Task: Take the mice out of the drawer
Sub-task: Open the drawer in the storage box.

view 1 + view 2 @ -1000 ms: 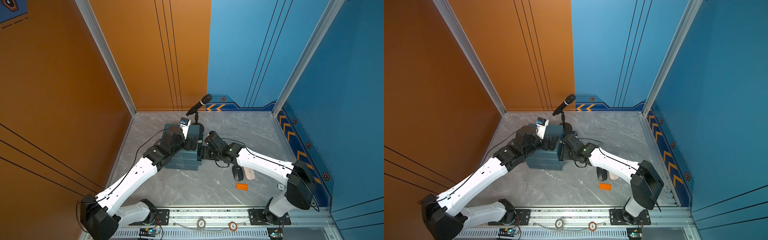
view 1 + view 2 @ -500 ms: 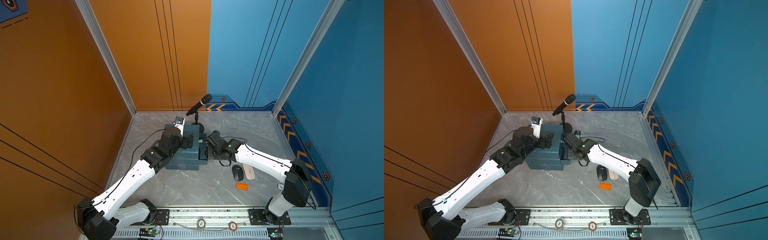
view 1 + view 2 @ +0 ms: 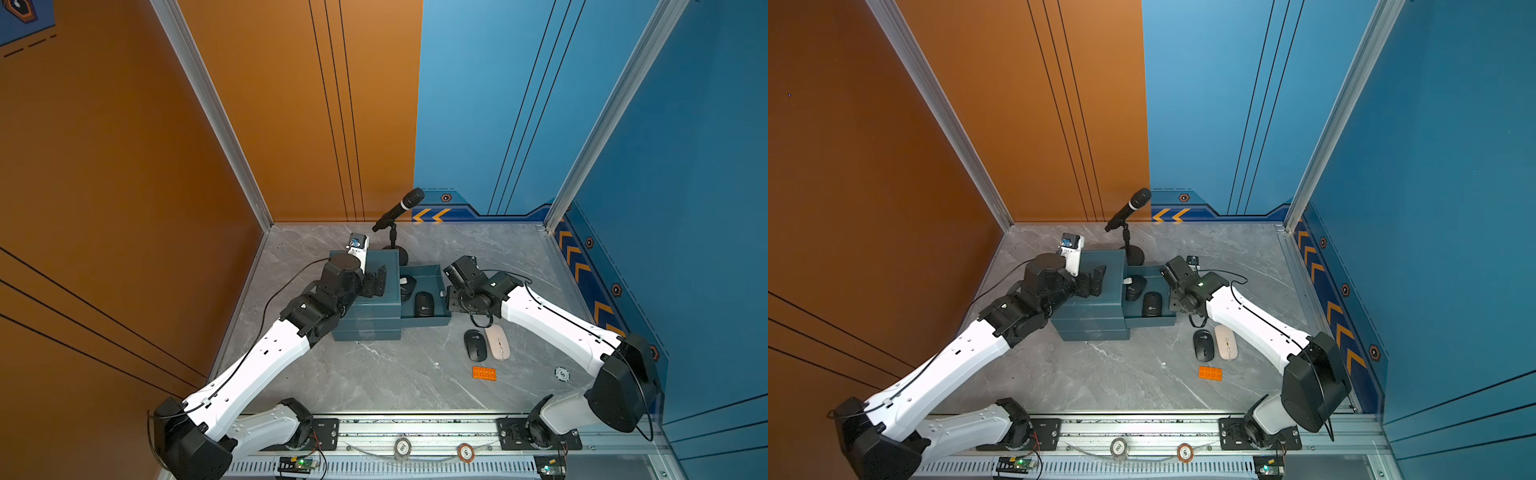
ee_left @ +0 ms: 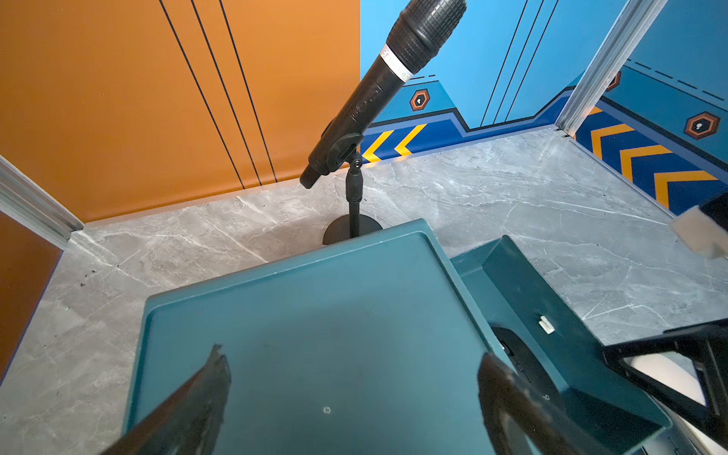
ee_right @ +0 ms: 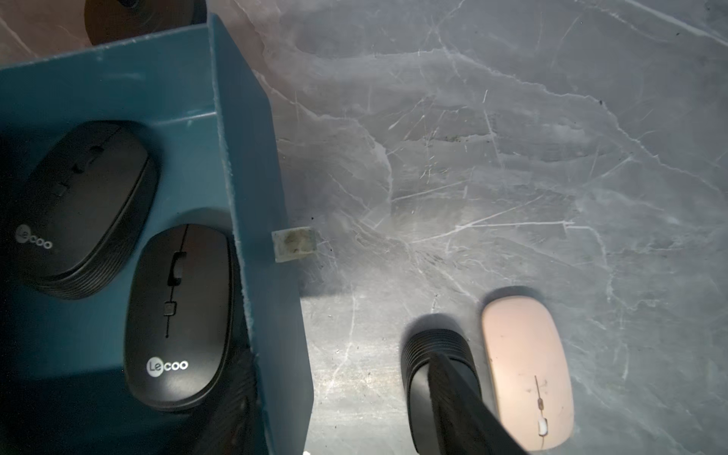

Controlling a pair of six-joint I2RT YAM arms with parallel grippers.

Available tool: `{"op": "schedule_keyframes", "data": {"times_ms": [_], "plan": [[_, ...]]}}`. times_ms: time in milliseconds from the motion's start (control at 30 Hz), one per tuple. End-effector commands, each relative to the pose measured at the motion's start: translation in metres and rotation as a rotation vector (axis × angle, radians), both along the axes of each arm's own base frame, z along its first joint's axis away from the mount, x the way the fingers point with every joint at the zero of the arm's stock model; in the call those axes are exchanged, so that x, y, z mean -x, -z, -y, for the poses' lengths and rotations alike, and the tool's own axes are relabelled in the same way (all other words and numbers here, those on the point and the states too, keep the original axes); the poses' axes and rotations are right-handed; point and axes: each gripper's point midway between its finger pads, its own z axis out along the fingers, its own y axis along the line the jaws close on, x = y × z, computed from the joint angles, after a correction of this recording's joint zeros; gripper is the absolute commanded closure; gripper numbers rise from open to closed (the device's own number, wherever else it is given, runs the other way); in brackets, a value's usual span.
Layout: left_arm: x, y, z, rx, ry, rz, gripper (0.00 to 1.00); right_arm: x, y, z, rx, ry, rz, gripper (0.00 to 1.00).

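Drags the drawer (image 3: 424, 321) out since a second ago, baring two black mice (image 3: 424, 304) for lifting, right claw (image 5: 340, 356) spread astride its wall, left claw (image 4: 352, 352) spread above the cabinet (image 3: 365, 316).

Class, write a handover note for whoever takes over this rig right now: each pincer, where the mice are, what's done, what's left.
Left pincer: open, empty, above the cabinet top.
Right pincer: open, empty, astride the drawer front wall.
Done: drawer open; one black mouse and the pink mouse lie side by side on the table.
Left: two more black ones in the drawer, the front mouse and the back mouse.
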Motion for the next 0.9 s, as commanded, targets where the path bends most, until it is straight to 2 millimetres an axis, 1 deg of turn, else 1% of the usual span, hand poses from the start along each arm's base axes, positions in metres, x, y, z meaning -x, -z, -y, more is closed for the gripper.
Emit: {"op": "schedule_keyframes", "data": {"times_ms": [0,67,133,200,300,400,500,600,700,733,767,800,867], "plan": [[0.000,0.001,-0.007,0.004,-0.027,0.001,0.02,0.002,-0.003,0.012,0.040,-0.003,0.006,0.39],[0.000,0.002,-0.007,0.003,-0.025,-0.002,0.02,-0.001,-0.006,0.008,0.028,-0.015,0.016,0.39],[0.000,0.001,-0.008,0.003,-0.028,-0.001,0.02,-0.003,-0.017,0.000,0.009,-0.048,0.054,0.39],[-0.001,0.002,-0.008,0.002,-0.029,-0.002,0.02,-0.006,-0.038,-0.012,-0.023,-0.090,0.117,0.39],[-0.002,0.002,-0.009,0.003,-0.033,-0.004,0.02,-0.006,-0.070,-0.023,-0.119,-0.088,0.175,0.39],[-0.003,0.003,-0.012,0.003,-0.041,-0.005,0.02,-0.004,-0.089,-0.038,-0.258,-0.055,0.180,0.40],[-0.003,0.000,-0.016,0.007,-0.053,0.004,0.02,-0.001,-0.091,-0.051,-0.362,-0.003,0.147,0.39],[-0.002,-0.004,-0.016,0.005,-0.052,0.016,0.02,0.003,-0.082,-0.062,-0.423,0.033,0.064,0.40],[-0.001,-0.007,-0.019,0.001,-0.061,0.027,0.02,0.000,-0.078,-0.068,-0.398,0.028,0.022,0.42],[-0.001,-0.008,-0.019,0.003,-0.062,0.031,0.02,0.007,-0.075,-0.079,-0.380,-0.006,-0.003,0.42],[0.000,-0.010,-0.020,0.005,-0.063,0.036,0.03,0.007,-0.073,-0.083,-0.374,-0.024,-0.016,0.41],[0.001,0.002,-0.020,-0.015,-0.059,0.020,0.02,0.007,-0.070,-0.091,-0.371,-0.057,-0.034,0.41],[0.003,-0.002,-0.021,-0.029,-0.055,0.038,0.02,0.006,-0.063,-0.102,-0.340,-0.097,-0.058,0.41]]}}
